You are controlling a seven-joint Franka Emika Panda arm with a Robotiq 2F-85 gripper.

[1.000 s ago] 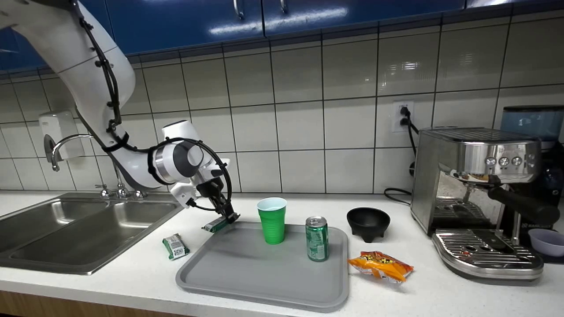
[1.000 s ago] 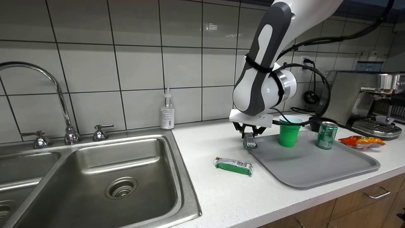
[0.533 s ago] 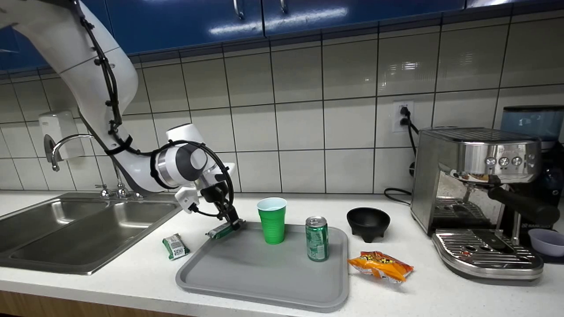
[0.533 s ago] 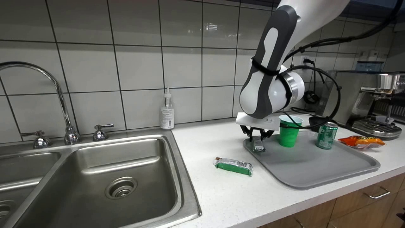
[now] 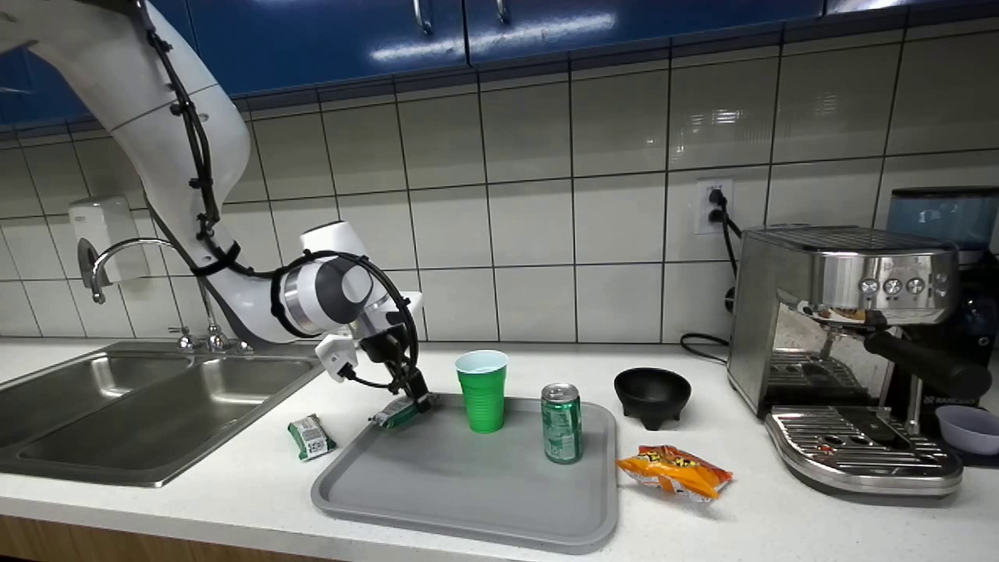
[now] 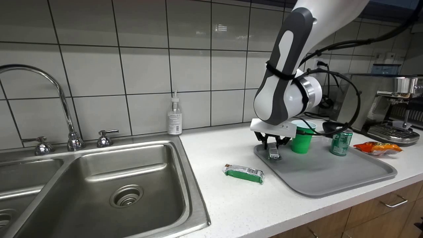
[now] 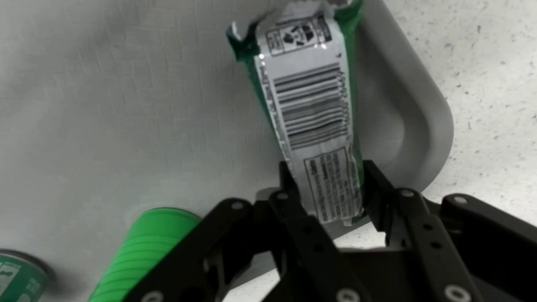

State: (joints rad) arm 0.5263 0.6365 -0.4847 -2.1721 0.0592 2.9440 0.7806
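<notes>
"So, what did the fingers [image 7: 377, 197] hold?"

"A wrapped snack bar [image 7: 312, 113], gripped near one end, one finger against each side, just right of centre in the lower half of the wrist view."

"And which way did it lie from them?"

"Outward, in line with their reach: the long axis ran up the wrist frame, leaning slightly left, with the free end at the top edge."

"Where did that leave it?"

"Over a corner of the grey tray [image 5: 468, 492], the upper left one in both exterior views, with the rim running roughly alongside to the bar's right in the wrist frame. Whether its underside met the surface, the views did not settle."

"What stood nearby?"

"A green cup [image 7: 140, 249] stood on the tray at the lower left of the wrist frame, near the fingers but apart from the bar; a green can [image 7: 19, 274] showed in the corner beyond. In an exterior view, a second wrapped bar [image 6: 244, 173] lay on the bench [image 6: 238, 208], below and to the left of the fingers, outside the tray."
</notes>
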